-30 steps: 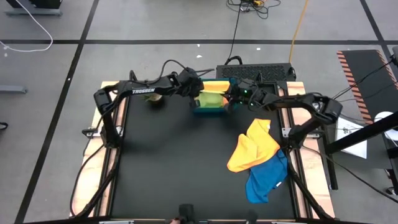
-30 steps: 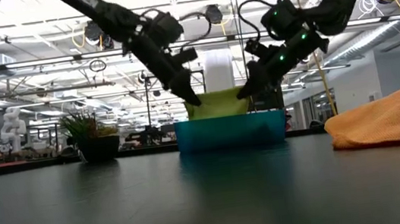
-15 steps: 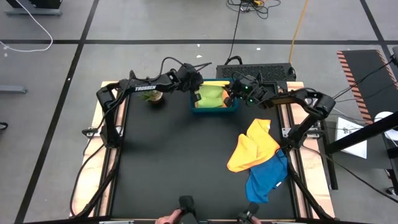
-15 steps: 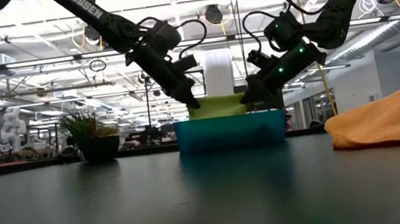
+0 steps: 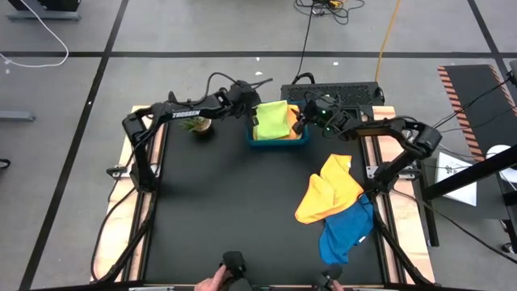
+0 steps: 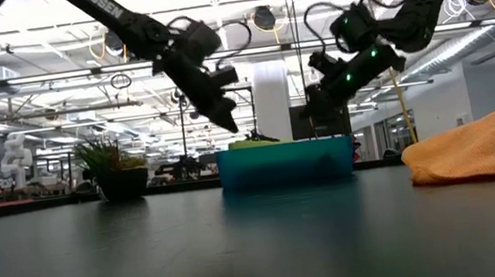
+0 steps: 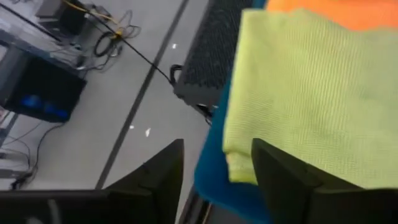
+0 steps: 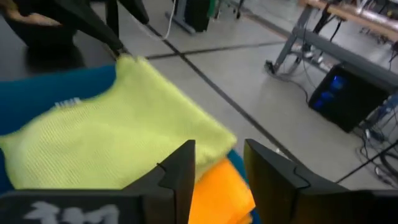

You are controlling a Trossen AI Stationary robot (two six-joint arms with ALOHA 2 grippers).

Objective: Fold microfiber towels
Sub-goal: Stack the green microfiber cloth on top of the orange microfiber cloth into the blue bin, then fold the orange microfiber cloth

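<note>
A folded lime green towel (image 5: pixel 271 121) lies in the blue tray (image 5: pixel 279 141) at the table's far middle, on top of an orange towel (image 8: pixel 219 194). My left gripper (image 5: pixel 251 107) hovers open over the tray's left end, its fingers (image 7: pixel 157 175) level with the lime towel's corner (image 7: pixel 239 158). Over the tray's right end my right gripper (image 5: pixel 300 118) also stands open, just above both towels. A yellow-orange towel (image 5: pixel 327 190) lies crumpled at the right, partly over a blue towel (image 5: pixel 346 231).
A small potted plant (image 5: pixel 199 126) stands left of the tray. A dark keyboard-like box (image 5: pixel 331 91) sits just beyond the table's far edge. A person's hands (image 5: pixel 220 280) show at the near edge. Bare black tabletop (image 5: pixel 218 202) spreads across the left and middle.
Both grippers have opened and let go of the lime green towel. It stood up above the tray's rim between them and has now sunk flat into the tray. Both grippers have drawn a little apart, still pointing down.
</note>
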